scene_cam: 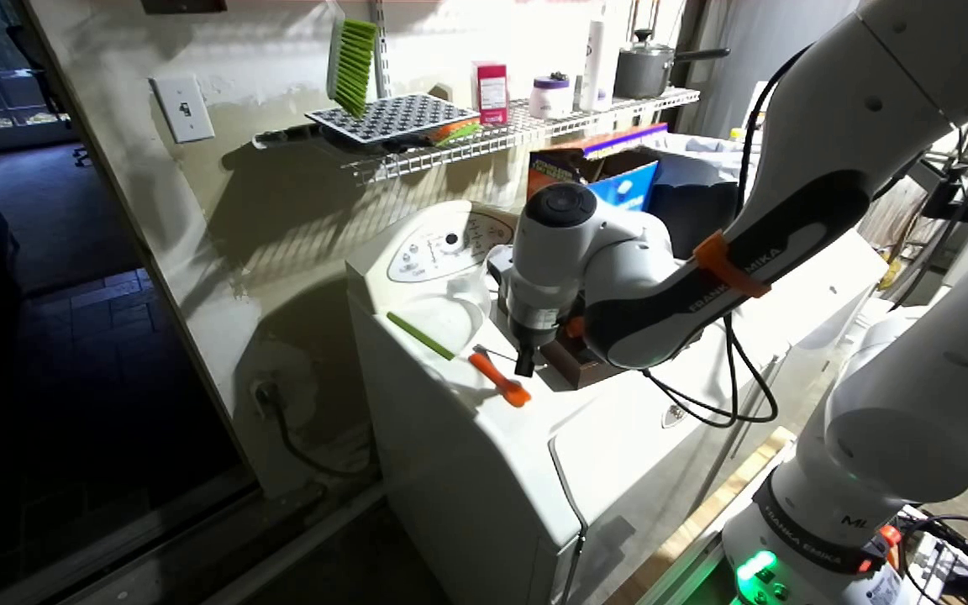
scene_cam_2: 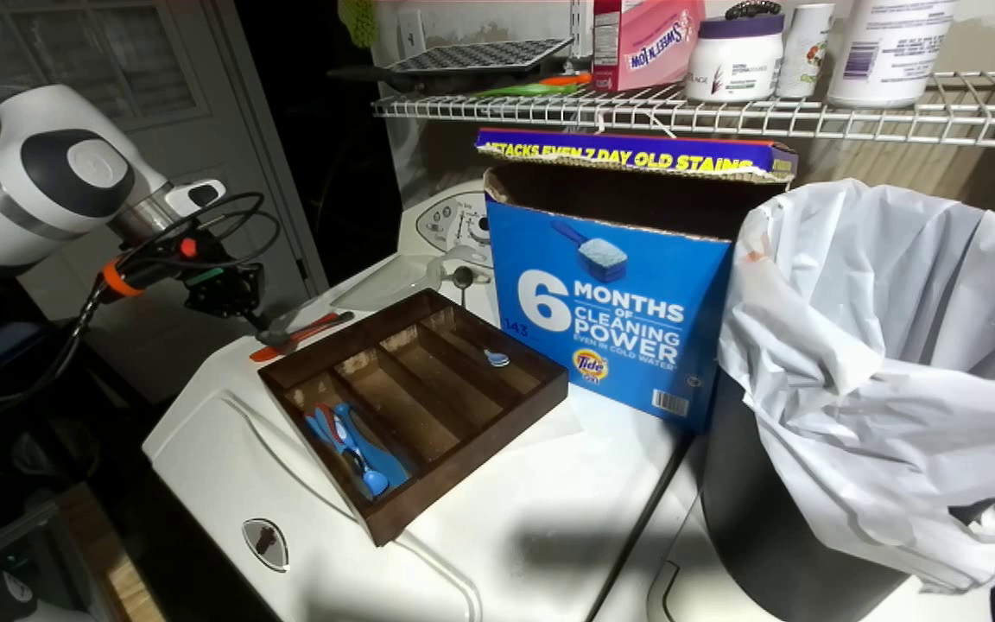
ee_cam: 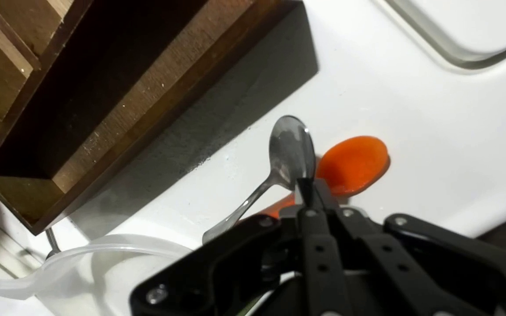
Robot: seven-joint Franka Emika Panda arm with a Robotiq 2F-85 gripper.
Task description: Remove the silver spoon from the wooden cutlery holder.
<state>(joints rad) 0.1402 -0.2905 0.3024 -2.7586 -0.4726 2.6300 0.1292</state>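
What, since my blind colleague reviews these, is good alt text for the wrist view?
A closed gripper at a metal spoon; whether it grips is unclear. An orange spoon lies alongside; a wooden tray fills the upper left.

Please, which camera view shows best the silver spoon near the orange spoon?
The wrist view: the silver spoon appears large, with most of its bowl and handle visible. In both exterior views it is small and hard to make out near the gripper.

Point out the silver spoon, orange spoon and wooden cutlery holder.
Silver spoon (ee_cam: pixel 290 151): wrist view, on its bowl.
Orange spoon (ee_cam: pixel 355 163): wrist view, on its bowl.
Wooden cutlery holder (scene_cam_2: pixel 472 456): in an exterior view, on its outer wall facing that camera.
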